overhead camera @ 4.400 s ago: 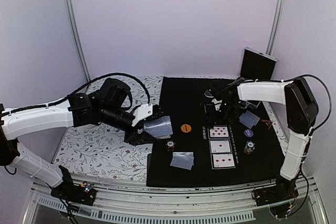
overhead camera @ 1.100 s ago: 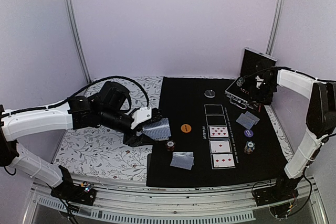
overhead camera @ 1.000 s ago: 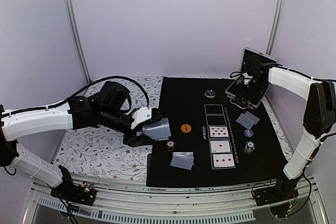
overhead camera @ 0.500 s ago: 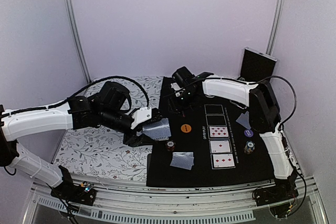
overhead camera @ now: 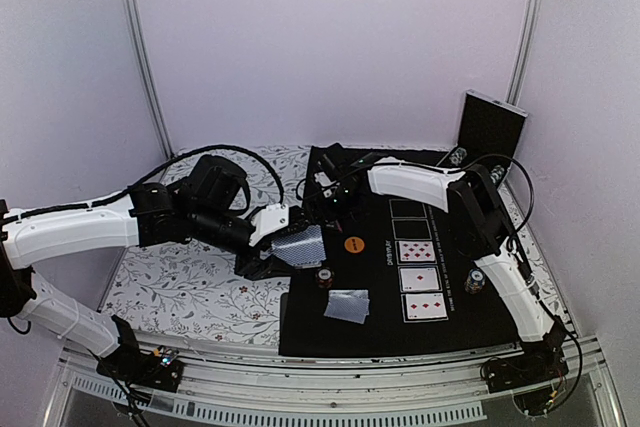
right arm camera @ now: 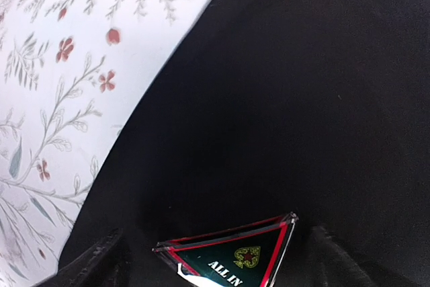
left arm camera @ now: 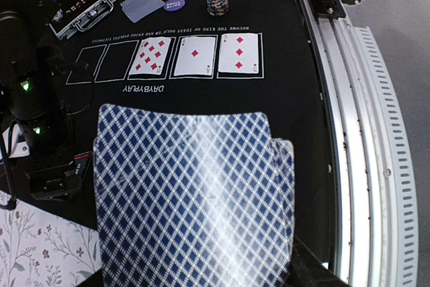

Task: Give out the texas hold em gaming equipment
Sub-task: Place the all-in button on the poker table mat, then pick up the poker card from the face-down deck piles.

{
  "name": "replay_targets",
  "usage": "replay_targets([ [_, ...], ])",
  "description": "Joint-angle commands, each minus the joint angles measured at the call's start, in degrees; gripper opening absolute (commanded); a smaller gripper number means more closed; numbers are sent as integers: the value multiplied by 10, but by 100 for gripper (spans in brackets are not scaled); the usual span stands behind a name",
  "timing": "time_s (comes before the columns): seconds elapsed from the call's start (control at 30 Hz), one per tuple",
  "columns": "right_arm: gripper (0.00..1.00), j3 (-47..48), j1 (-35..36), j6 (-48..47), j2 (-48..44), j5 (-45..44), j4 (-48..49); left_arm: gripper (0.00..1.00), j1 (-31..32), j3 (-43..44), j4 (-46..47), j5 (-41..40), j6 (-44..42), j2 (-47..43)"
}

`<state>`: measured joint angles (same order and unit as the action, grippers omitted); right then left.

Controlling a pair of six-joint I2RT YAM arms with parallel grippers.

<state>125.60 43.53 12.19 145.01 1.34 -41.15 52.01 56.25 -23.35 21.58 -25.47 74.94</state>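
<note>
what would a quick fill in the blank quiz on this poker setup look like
1. The left gripper holds a stack of playing cards with their blue-checked ___ facing its wrist camera.
2. The triangle marker between the jaws of the right gripper reads ___.
3. On the black mat, ___ of the five printed boxes hold face-up cards.
4. Those face-up cards are all of the suit ___.

Missing words: backs; ALL IN; three; diamonds.

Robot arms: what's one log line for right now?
left gripper: holding blue-checked card stack | right gripper: holding red-edged triangular ALL IN marker at black mat edge
</note>
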Motion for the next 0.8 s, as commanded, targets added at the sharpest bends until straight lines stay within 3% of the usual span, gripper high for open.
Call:
replay_targets([
  [0.0,99,-5,7,-2,-16,5,-1,59,4,-1,10,6,-3,-10],
  [0.27,99,-66,7,9,-160,-41,14,59,4,5,7,14,0,-19],
  [0.53,99,-240,5,57,-364,-98,8,58,9,11,4,16,3,-24],
  [0.63,99,-335,4,73,-462,-29,66,58,11,11,4,14,3,-25],
  [0.77,99,-499,14,71,-578,164,240,58,11,12,8,13,2,-18],
])
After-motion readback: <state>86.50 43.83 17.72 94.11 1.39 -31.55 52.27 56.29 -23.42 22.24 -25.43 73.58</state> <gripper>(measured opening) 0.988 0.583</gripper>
